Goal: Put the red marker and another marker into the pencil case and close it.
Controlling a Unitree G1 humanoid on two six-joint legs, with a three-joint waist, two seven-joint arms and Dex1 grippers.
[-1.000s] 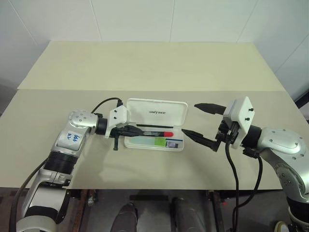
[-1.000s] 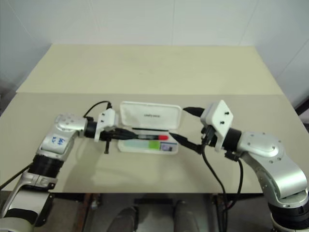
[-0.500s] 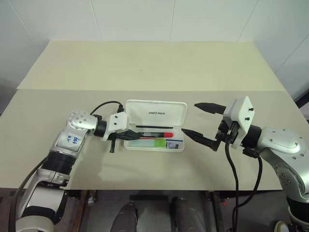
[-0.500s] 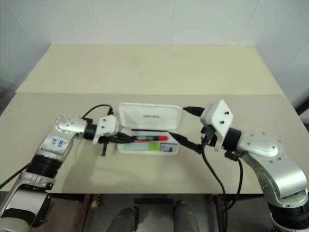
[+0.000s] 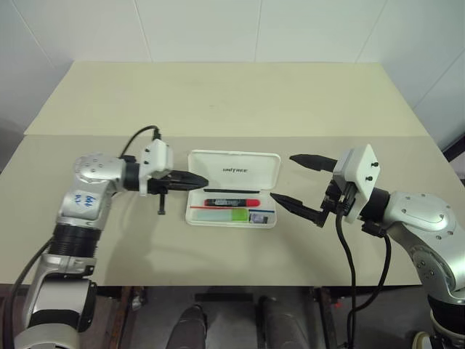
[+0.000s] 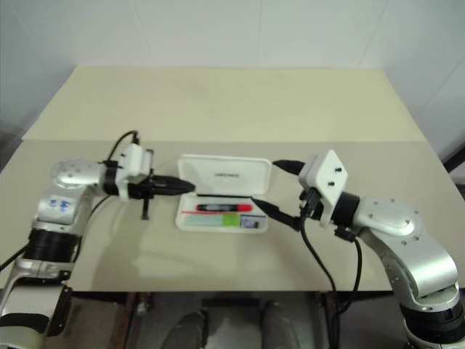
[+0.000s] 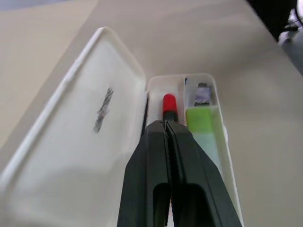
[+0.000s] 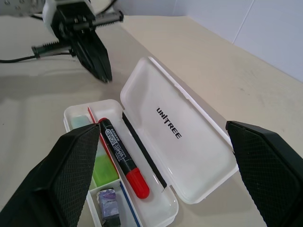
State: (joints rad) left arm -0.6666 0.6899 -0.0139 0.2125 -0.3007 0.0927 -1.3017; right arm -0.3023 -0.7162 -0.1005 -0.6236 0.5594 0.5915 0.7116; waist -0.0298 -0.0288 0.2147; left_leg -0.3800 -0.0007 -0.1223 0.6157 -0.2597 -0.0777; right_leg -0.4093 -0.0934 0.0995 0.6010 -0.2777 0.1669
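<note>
Pencil case (image 5: pixel 234 187) lid open, red marker (image 8: pixel 120 157) and green marker (image 8: pixel 103 169) seen inside. Left gripper (image 5: pixel 196 180) pressed together, empty; right gripper (image 5: pixel 289 180) spread wide.

The pencil case (image 8: pixel 156 156) lies open on the beige table (image 8: pixel 246 71), its lid (image 8: pixel 182 127) with dark "UNITREE" lettering folded back flat beside the tray. In the tray the red marker (image 8: pixel 122 158) rests lengthwise, just beside the hinge side. The lime-green marker (image 8: pixel 105 169) lies on the marker's far side from the lid, with a small grey metallic bit (image 8: pixel 108 209) at its end. Beyond the case's far end hangs the left gripper (image 8: pixel 97 59), fingers pressed together, clear of the case. The right gripper (image 8: pixel 165 189) has its own fingers (image 8: pixel 66 179) spread wide at the right end of the case.
</note>
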